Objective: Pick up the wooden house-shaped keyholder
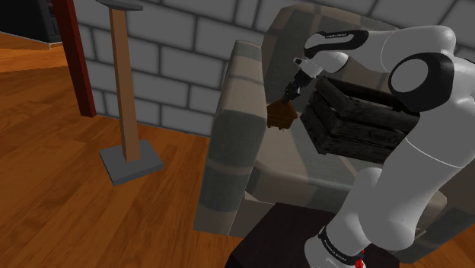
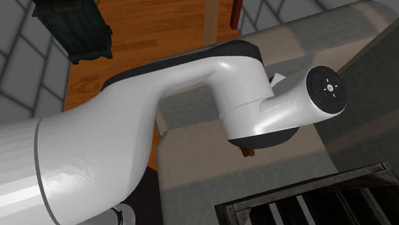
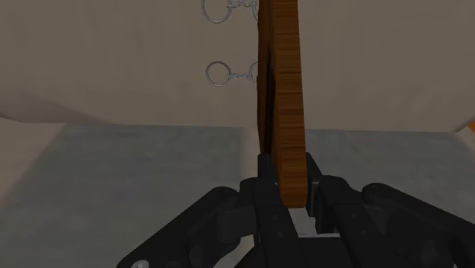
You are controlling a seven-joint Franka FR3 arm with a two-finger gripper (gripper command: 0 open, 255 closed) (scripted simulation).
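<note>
— Pincer (image 1: 286, 100) status?
— Clamped on the wooden keyholder (image 1: 282, 114). In the wrist view both black fingers (image 3: 263, 173) press its faces, and the board (image 3: 283, 99) sticks out edge-on beyond them.
— House shape visible?
— Can't tell from the edge. Brown wood grain, yes. Two metal key rings (image 3: 219, 74) hang off one face, one further out than the other.
— Where is the keyholder?
— In the air over the armchair (image 1: 232, 129) seat, towards the armrest edge on the shoulder view's left. It looks clear of the cushion, with a shadow below it.
— Anything beside it?
— A dark slatted crate (image 1: 358, 122) on the seat, leaning against the backrest, just on the shoulder view's right of the pincer. No contact that I can see.
— Second exterior view?
— The white forearm covers most of it. A brown bit of the keyholder (image 2: 247, 152) peeks out under the wrist, above the seat (image 2: 204, 153). A crate corner (image 2: 307, 201) is at the bottom.
— Surroundings?
— Wooden post on a grey square base (image 1: 131, 161) on the plank floor (image 1: 46, 167), well apart from the armchair. Grey brick wall (image 1: 175, 53) behind.
</note>
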